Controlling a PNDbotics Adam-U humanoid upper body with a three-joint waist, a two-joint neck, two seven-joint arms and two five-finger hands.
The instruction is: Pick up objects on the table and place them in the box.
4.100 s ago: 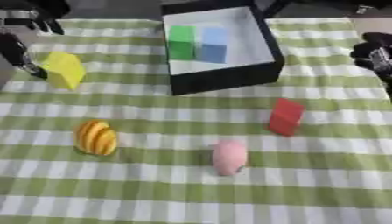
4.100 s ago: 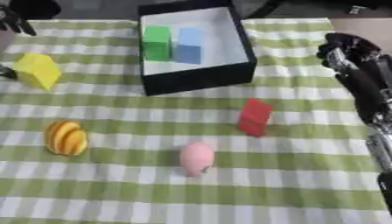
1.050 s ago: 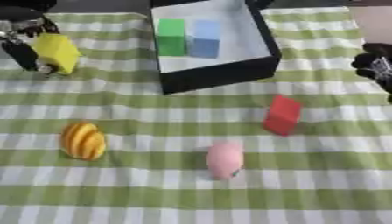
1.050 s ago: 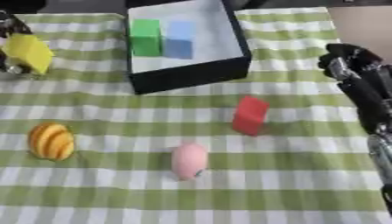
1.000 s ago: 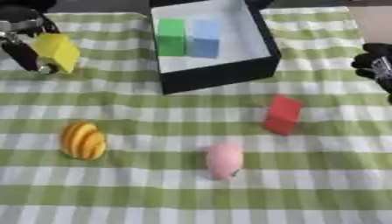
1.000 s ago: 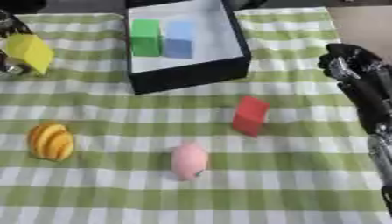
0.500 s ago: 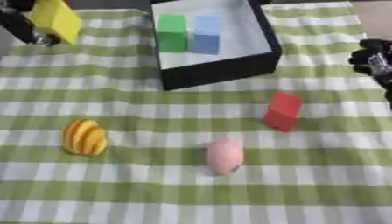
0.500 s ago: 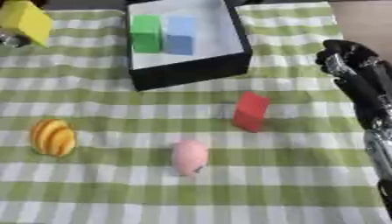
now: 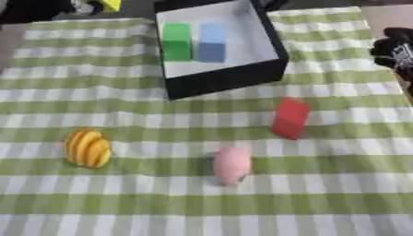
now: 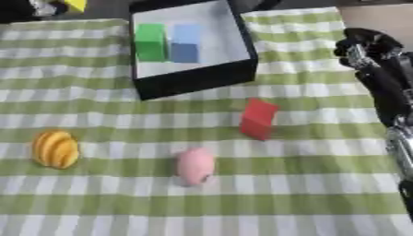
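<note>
One yellow block (image 9: 110, 4) shows at the far left top edge beside the dark left hand (image 9: 36, 9), whose fingers I cannot make out; it appears mid-carry. Next it needs moving rightward over the black box (image 9: 230, 80) and letting go, while the right hand (image 10: 364, 46) idles curled, holding nothing, at the surface's right edge.

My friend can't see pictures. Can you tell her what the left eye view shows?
A black box with a white inside holds a green block and a blue block, on a green-and-white checked cloth. In front lie a red block, a pink object and a striped orange-yellow object.
</note>
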